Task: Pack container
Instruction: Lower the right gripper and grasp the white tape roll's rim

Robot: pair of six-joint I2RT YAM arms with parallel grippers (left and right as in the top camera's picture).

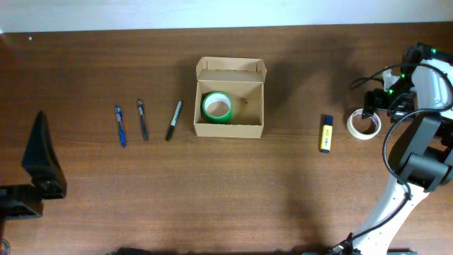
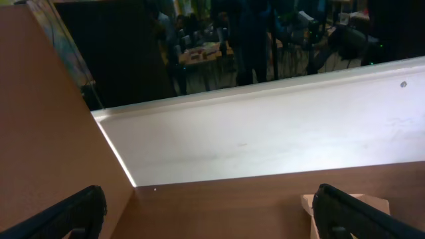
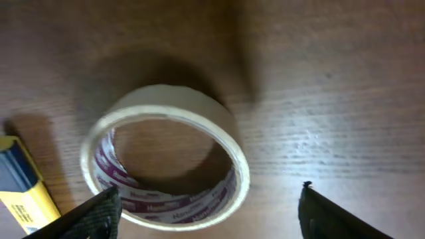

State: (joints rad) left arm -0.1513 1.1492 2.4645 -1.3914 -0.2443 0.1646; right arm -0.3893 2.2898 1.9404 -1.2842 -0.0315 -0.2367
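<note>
The container, a tan cardboard box (image 1: pixel 229 99) with its flap lid open at the back, stands mid-table with a green tape roll (image 1: pixel 216 106) inside. A corner of the box shows in the left wrist view (image 2: pixel 312 202). A white tape roll (image 1: pixel 364 125) lies at the right, and a yellow and blue marker (image 1: pixel 325 133) lies beside it. My right gripper (image 1: pixel 382 106) is open just above the white roll (image 3: pixel 166 159), one finger over its hole and the other outside it. My left gripper (image 2: pixel 209 216) is open and empty at the table's left edge (image 1: pixel 39 166).
A blue pen (image 1: pixel 119 126), a dark pen (image 1: pixel 142 119) and a black marker (image 1: pixel 173 120) lie in a row left of the box. The marker's yellow end shows in the right wrist view (image 3: pixel 23 192). The table's far edge is a white strip (image 2: pixel 265 136).
</note>
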